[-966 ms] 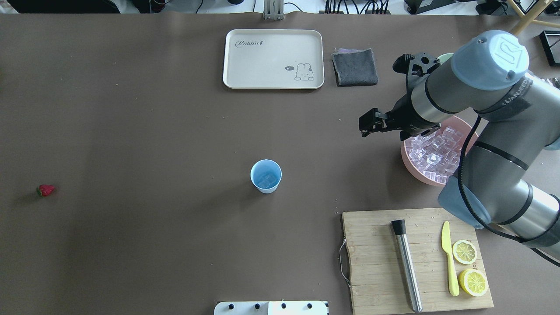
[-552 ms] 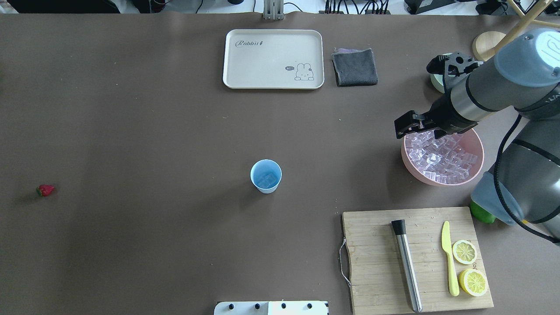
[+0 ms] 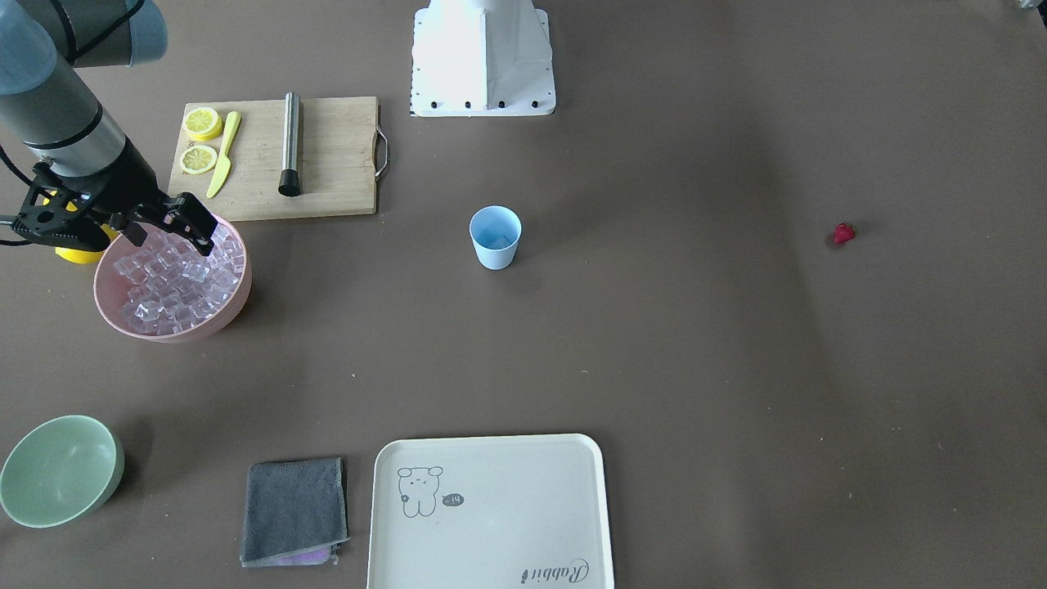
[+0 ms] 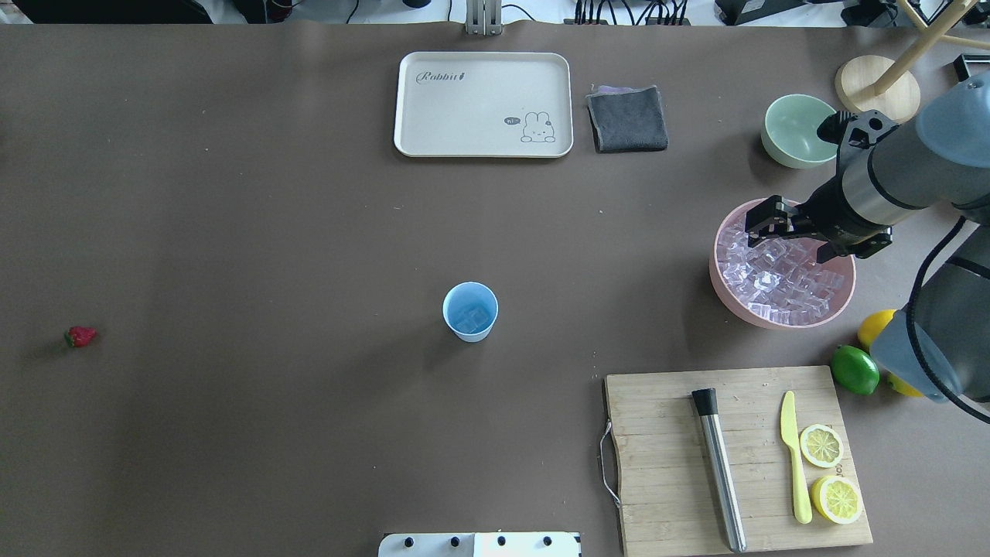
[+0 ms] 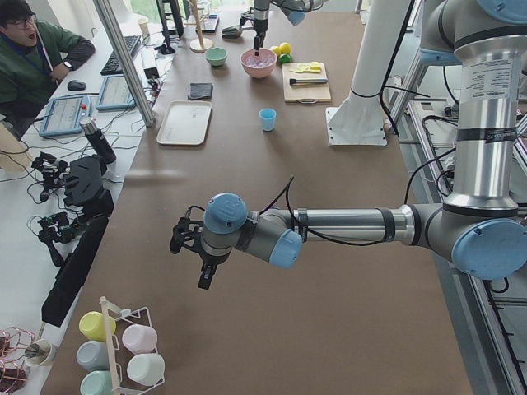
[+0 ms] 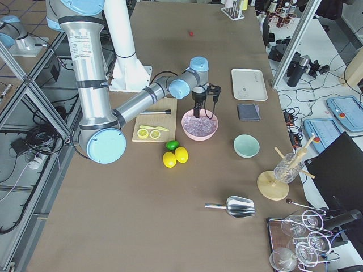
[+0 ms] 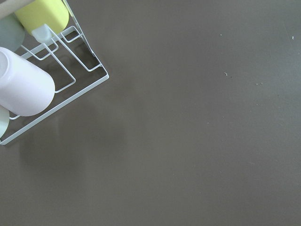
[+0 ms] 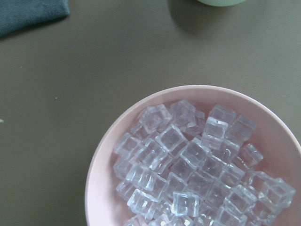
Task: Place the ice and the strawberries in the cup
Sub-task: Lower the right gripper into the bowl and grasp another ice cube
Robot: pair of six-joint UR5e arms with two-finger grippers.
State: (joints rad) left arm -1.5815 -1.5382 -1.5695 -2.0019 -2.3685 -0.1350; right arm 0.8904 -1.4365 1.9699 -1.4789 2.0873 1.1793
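Brown-papered tabletop (image 4: 232, 232), evenly lit from above. Pale floor (image 6: 22, 243) alongside. Aluminium frame post (image 5: 123, 62) at far edge; beyond it white side bench (image 5: 25, 206) carrying tablets (image 5: 62, 115).

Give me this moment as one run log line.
right gripper: open above ice in pink bowl | cup: ice inside | strawberry: on table, untouched

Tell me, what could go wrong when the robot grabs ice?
The right gripper hangs open over ice piled tightly in the bowl, so it might pinch two cubes or knock some over the rim. The cup stands far from the bowl, so a slippery cube could drop on the way.
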